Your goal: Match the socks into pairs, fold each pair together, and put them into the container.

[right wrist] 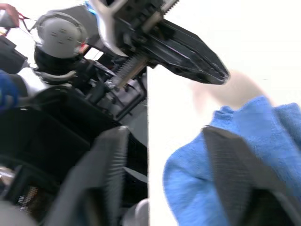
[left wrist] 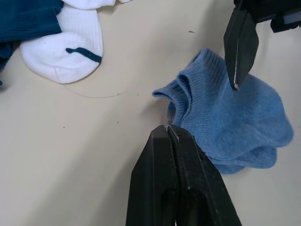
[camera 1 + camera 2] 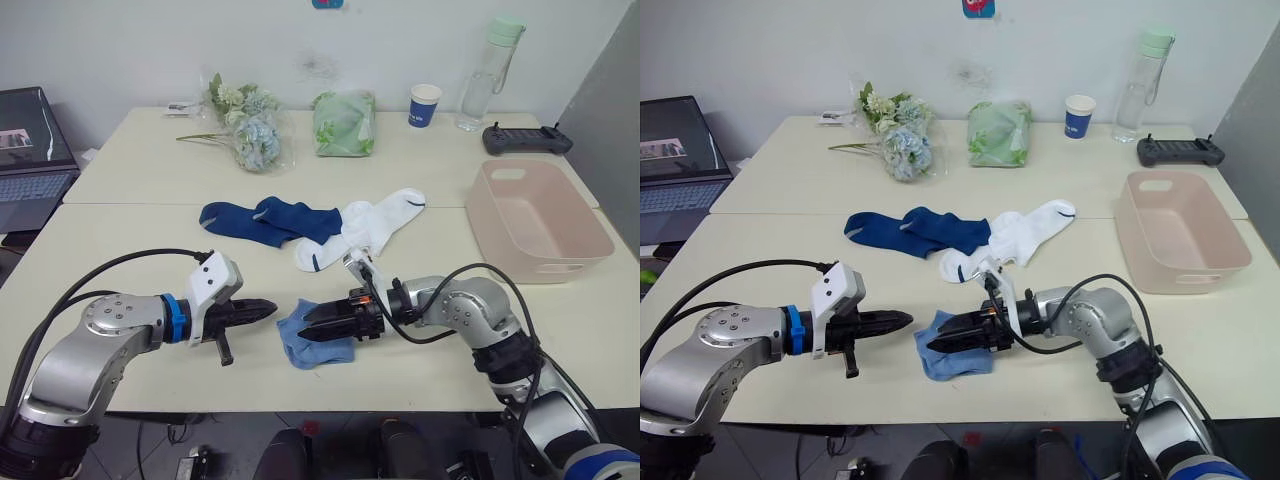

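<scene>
Facing each other low over the bench (image 3: 130, 215), the left gripper (image 3: 268, 312), fingers clenched together, and the right gripper (image 3: 310, 321), fingers parted, meet at the bunched light blue socks (image 3: 312, 342). Navy socks (image 3: 268, 221) and white socks (image 3: 365, 228) lie farther back, touching. The pink container (image 3: 536, 219) stands at the right edge.

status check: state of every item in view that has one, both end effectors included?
left end effector: shut, empty
right end effector: open, over the light blue socks
light blue socks: bunched together
navy socks: flat, overlapping
white socks: flat, overlapping
container: empty
laptop: open
bottle: capped
</scene>
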Robot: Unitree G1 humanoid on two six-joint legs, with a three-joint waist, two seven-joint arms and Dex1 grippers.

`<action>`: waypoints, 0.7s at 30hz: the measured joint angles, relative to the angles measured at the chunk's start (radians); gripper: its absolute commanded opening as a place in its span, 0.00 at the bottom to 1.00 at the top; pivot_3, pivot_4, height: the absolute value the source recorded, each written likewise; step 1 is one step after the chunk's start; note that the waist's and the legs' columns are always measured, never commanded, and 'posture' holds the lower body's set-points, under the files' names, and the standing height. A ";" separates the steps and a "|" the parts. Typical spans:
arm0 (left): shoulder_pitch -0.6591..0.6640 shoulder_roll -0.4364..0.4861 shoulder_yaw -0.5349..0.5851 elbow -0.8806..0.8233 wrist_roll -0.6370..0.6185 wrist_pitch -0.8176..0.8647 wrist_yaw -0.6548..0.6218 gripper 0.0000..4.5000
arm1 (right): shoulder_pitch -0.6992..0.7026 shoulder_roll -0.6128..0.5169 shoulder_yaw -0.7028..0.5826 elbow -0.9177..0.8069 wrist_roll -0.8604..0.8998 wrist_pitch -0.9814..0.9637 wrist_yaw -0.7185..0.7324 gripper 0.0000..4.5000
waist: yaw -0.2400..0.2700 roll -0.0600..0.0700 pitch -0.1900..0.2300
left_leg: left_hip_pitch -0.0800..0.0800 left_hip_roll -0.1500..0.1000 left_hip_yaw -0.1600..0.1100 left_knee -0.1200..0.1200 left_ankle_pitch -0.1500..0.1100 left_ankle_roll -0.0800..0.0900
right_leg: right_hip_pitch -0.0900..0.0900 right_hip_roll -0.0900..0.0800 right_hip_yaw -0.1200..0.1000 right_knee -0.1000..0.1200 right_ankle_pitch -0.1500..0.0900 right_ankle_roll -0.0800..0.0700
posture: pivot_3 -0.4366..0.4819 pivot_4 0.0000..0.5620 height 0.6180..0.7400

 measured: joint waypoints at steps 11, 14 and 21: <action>-0.081 -0.052 -0.106 -0.081 -0.108 0.038 -0.033 0.00 | 0.087 -0.223 -0.097 -0.087 -0.042 0.010 -0.042 0.78 | 0.000 0.000 0.000 | 0.000 0.000 0.001 0.000 0.000 0.000 | 0.000 0.000 0.001 -0.001 0.000 0.000 | 0.48 0.27 1.00; -0.040 -0.051 -0.193 -0.035 -0.001 -0.062 -0.022 0.00 | 0.120 -0.241 -0.099 -0.111 -0.070 0.026 -0.087 0.78 | -0.005 0.000 0.000 | 0.001 0.001 0.001 -0.001 0.000 0.000 | 0.000 0.001 0.001 0.001 0.000 0.000 | 0.48 0.27 1.00; 0.006 -0.089 -0.287 0.155 0.191 -0.337 -0.011 0.00 | 0.146 -0.156 -0.088 -0.112 -0.068 0.131 -0.189 0.78 | 0.002 0.000 0.000 | 0.000 -0.001 0.001 0.000 0.000 0.000 | 0.001 0.000 0.001 0.000 0.000 0.000 | 0.48 0.27 1.00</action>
